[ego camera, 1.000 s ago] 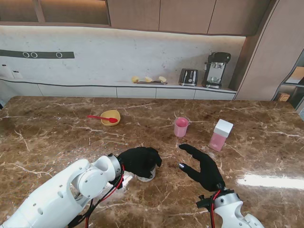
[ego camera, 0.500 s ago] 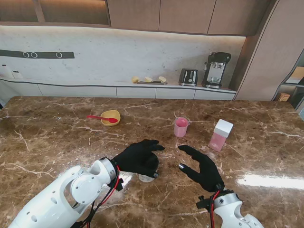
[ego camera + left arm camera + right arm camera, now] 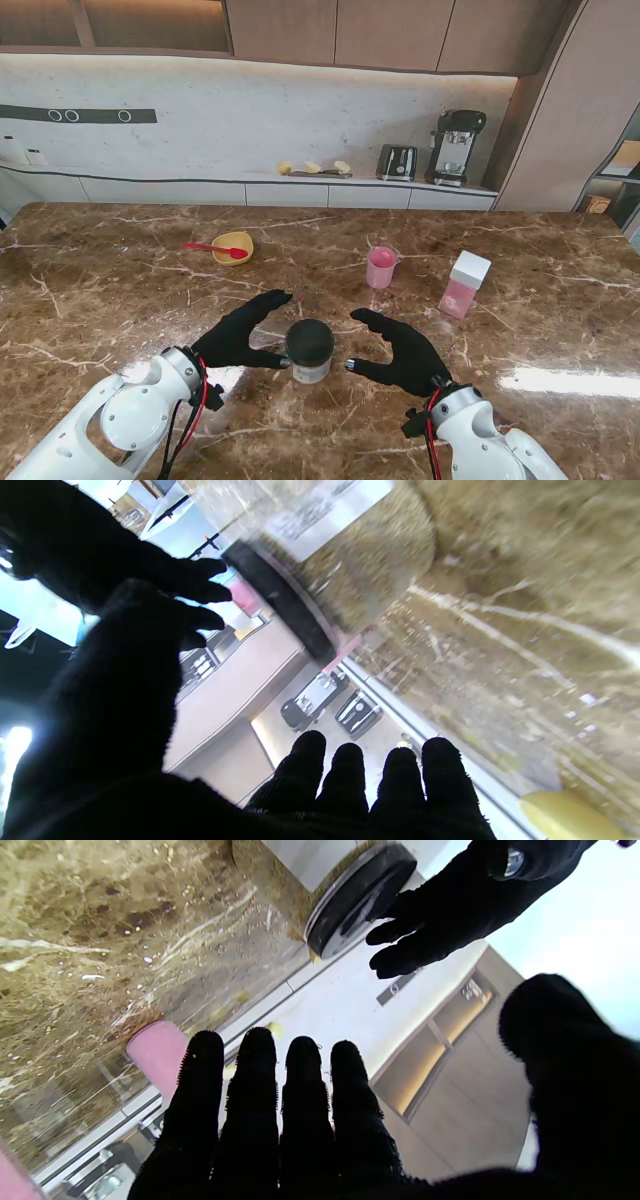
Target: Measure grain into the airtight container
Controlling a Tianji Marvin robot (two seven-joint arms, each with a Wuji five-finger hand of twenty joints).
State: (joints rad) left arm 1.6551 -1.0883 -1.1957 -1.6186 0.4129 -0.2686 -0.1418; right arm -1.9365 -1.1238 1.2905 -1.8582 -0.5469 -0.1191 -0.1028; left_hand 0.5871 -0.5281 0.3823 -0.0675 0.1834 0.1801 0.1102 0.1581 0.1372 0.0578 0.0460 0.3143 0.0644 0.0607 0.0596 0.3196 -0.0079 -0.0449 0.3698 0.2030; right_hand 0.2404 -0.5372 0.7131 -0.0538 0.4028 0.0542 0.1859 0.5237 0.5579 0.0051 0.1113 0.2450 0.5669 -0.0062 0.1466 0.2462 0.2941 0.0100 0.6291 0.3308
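Fingers (image 3: 305,1100) spread; black-lidded jar (image 3: 345,895) beyond

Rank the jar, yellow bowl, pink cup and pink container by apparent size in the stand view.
1. jar, though it is nearest the camera
2. pink container
3. yellow bowl and pink cup: too alike to rank

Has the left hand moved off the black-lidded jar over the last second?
Yes. The left hand has drawn back to the left, off the jar, which now stands uncovered between it and the right hand.
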